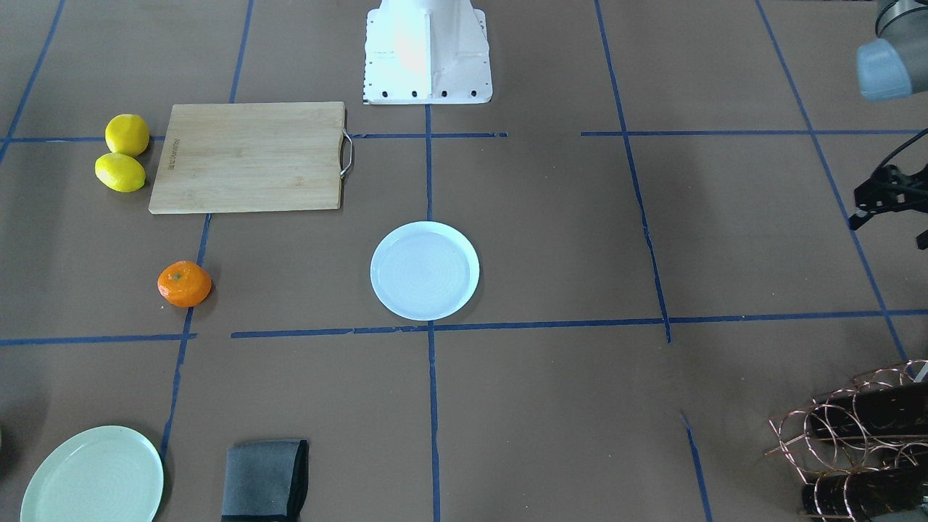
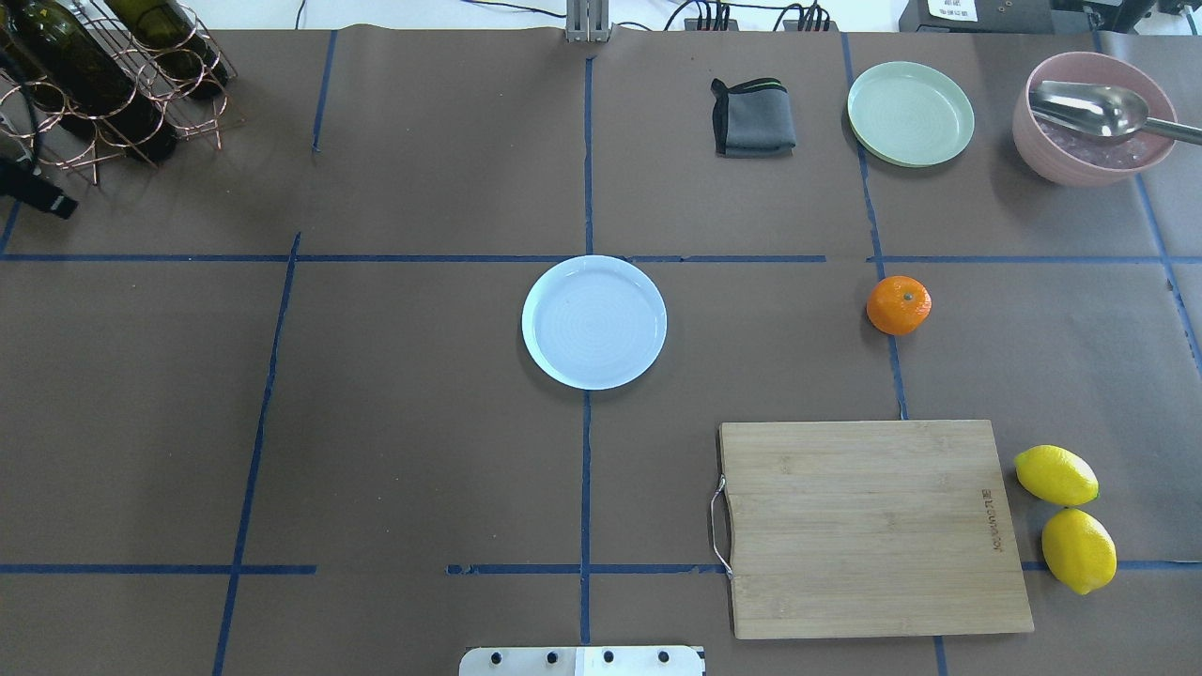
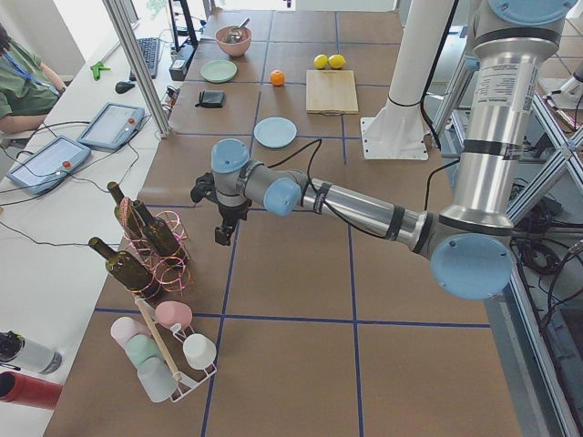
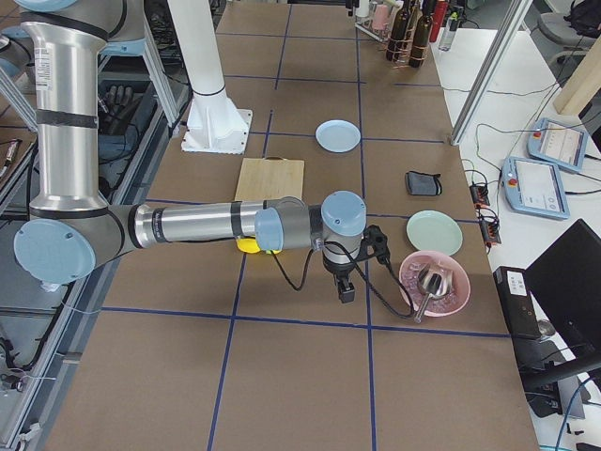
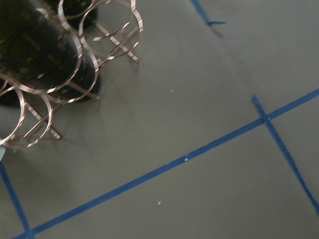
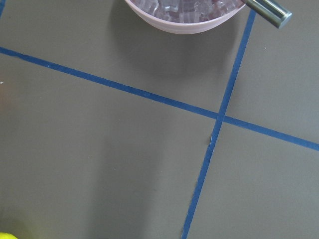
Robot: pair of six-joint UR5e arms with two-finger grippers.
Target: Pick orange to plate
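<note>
The orange (image 2: pixel 899 305) lies on the brown table, right of the middle in the overhead view and well apart from the white plate (image 2: pixel 593 322) at the centre; the plate holds nothing. Front-facing, the orange (image 1: pixel 184 283) is left of the plate (image 1: pixel 425 270). My left gripper (image 3: pixel 221 238) hangs well above the table beside the wine rack, far from both; only its black edge shows in the overhead and front views, but it is open. My right gripper (image 4: pixel 346 293) hangs next to the pink bowl, seen only from the side, open. The wrist views show no fingers.
A wooden cutting board (image 2: pixel 869 526) lies near the base, with two lemons (image 2: pixel 1055 474) beside it. A pale green plate (image 2: pixel 910 114), a folded grey cloth (image 2: pixel 753 116) and a pink bowl (image 2: pixel 1052 164) with a spoon line the far right. A copper wine rack (image 2: pixel 113 84) stands far left.
</note>
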